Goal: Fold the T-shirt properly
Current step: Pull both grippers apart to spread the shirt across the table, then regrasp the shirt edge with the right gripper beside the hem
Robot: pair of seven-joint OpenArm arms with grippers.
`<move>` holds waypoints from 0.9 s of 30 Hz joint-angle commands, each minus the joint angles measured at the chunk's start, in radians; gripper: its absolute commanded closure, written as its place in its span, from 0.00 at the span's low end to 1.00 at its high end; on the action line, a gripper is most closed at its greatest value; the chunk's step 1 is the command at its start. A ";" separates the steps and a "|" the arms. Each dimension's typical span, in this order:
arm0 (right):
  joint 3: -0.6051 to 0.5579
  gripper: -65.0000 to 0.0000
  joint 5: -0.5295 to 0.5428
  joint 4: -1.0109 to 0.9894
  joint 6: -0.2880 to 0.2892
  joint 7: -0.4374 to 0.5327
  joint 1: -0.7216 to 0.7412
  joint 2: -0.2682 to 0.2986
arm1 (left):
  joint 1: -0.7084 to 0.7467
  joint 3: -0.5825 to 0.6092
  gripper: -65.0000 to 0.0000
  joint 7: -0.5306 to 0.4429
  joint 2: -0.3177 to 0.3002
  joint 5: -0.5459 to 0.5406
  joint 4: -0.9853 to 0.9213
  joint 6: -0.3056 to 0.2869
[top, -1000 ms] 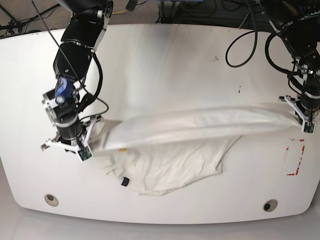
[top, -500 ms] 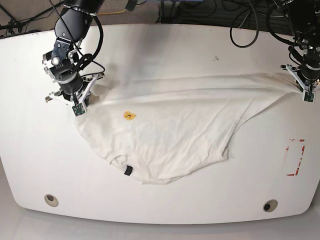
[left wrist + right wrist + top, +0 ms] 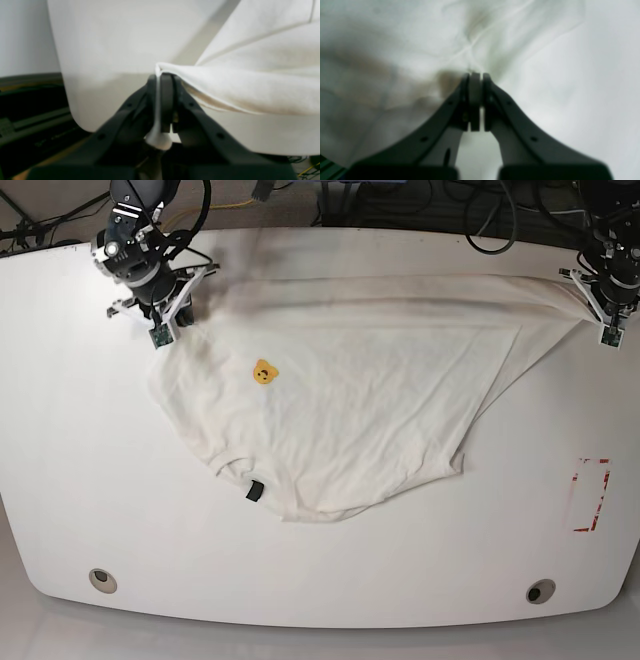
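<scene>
1. Both grippers have travelled toward the table's far edge since the earlier frames, drawing the hem away from the near edge; the T-shirt (image 3: 350, 400), bunched in a raised fold a second ago, now lies spread out.
2. Left gripper (image 3: 607, 332): jaws closed on the hem corner at the far edge, on the base view's right; in its wrist view a thin edge of white cloth (image 3: 158, 105) runs between the pinched pads.
3. Right gripper (image 3: 160, 332): jaws pressed together on the opposite hem corner, on the base view's left; its wrist view shows the tips (image 3: 475, 77) meeting against wrinkled fabric.
4. T-shirt position: hem taut between the two grippers along the far edge, body fanning toward the near edge, collar nearest the camera.
5. Markings: small yellow patch (image 3: 264, 372) on the upper body; black neck label (image 3: 254, 492) at the collar.
6. Surroundings: red marking (image 3: 590, 495) on the white table (image 3: 80, 480); two round fittings (image 3: 101, 579) near the front edge; dark cables (image 3: 420, 205) behind the table.
</scene>
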 commanded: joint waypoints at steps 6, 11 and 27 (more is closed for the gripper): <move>0.003 0.55 0.101 0.025 -0.004 0.018 -0.054 0.009 | 0.007 -0.052 1.00 -0.013 -0.017 0.003 -0.021 0.004; 0.002 0.24 0.150 0.025 -0.004 0.015 -0.008 0.015 | 0.007 -0.050 1.00 -0.013 -0.016 0.002 -0.018 -0.013; -0.150 0.24 0.138 -0.417 -0.004 -0.080 0.604 0.067 | 0.005 -0.047 1.00 -0.013 0.013 0.008 -0.021 -0.051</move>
